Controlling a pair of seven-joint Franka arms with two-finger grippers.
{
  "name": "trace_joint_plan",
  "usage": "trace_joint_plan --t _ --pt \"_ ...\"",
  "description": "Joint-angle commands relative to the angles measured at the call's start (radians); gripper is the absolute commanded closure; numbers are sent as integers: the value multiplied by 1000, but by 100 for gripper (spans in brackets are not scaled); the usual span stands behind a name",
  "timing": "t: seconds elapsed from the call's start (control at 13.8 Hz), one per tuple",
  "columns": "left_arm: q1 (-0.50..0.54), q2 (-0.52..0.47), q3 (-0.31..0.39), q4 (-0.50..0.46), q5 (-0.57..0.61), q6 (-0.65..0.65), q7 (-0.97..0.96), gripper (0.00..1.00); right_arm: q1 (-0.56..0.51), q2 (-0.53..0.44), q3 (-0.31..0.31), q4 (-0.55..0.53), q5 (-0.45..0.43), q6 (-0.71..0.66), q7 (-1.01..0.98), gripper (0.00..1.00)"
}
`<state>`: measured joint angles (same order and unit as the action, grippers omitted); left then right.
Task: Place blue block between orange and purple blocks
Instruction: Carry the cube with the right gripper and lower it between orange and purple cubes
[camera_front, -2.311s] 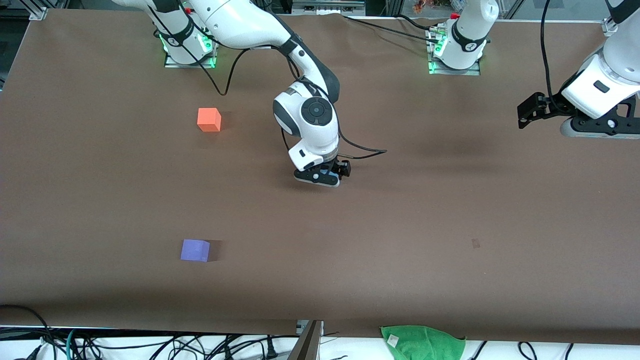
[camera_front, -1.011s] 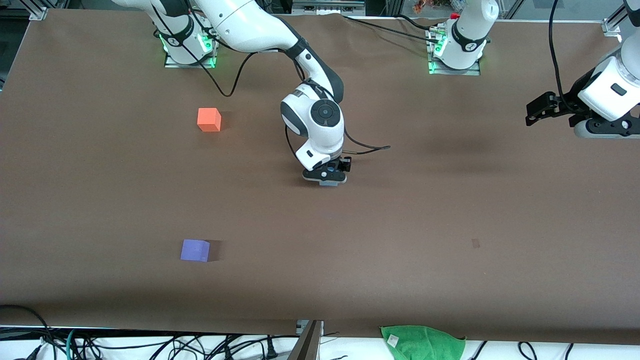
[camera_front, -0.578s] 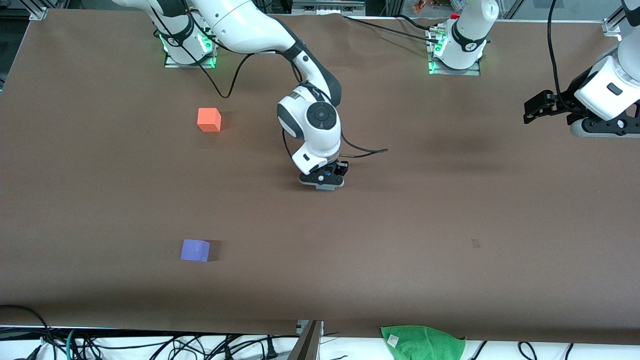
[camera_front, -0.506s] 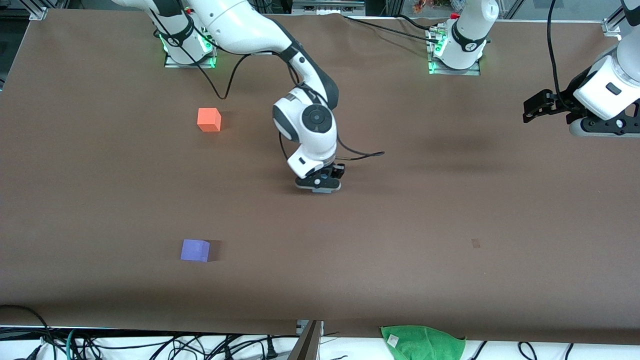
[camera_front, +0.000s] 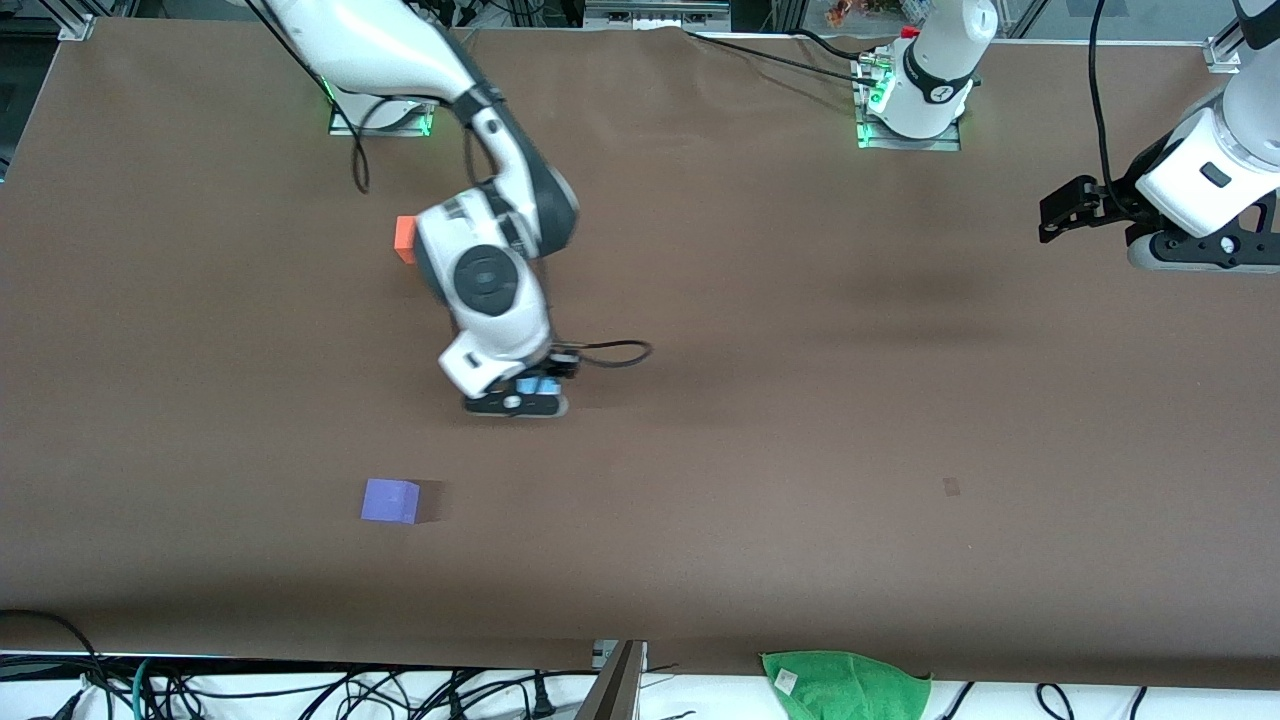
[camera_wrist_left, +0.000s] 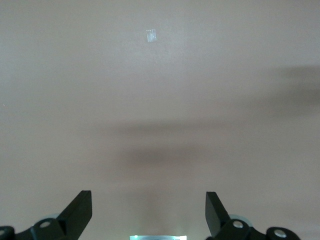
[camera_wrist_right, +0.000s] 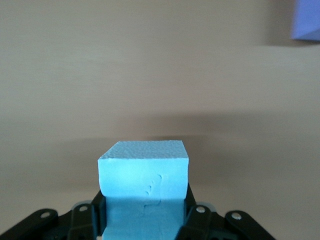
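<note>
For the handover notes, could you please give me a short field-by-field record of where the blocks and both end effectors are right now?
blue block: held in the right end effector, lifted above the table
right end effector: shut on the blue block, still short of the bare stretch between the two other blocks
orange block: on the table toward the right arm's base, partly hidden by that arm
purple block: on the table, nearer the front camera
left end effector: open, empty, waiting above the left arm's end of the table

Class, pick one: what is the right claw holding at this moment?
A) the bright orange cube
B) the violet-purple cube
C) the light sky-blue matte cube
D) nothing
C: the right wrist view shows the light sky-blue matte cube clamped in the right claw, above the brown table.
</note>
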<state>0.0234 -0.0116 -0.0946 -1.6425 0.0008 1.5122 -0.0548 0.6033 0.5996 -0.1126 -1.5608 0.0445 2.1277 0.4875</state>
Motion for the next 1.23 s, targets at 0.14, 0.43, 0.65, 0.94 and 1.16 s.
trace_joint_plan --t 0.14,0.43,0.65,0.94,1.16 --pt "1 -7 1 13 -21 -18 12 0 -151 -302 14 -529 98 268 -308 43" --pt "1 -7 1 13 -21 -18 12 0 -157 -357 -70 -697 107 398 -447 42" --pt "1 -5 3 13 -21 -18 12 0 -158 -317 -78 -732 150 483 -469 41" --pt "1 -5 3 13 -21 -18 12 0 -158 -279 -78 -726 187 501 -469 41" --pt "1 -5 3 13 -21 -18 13 0 -160 -250 -75 -714 187 537 -474 40"
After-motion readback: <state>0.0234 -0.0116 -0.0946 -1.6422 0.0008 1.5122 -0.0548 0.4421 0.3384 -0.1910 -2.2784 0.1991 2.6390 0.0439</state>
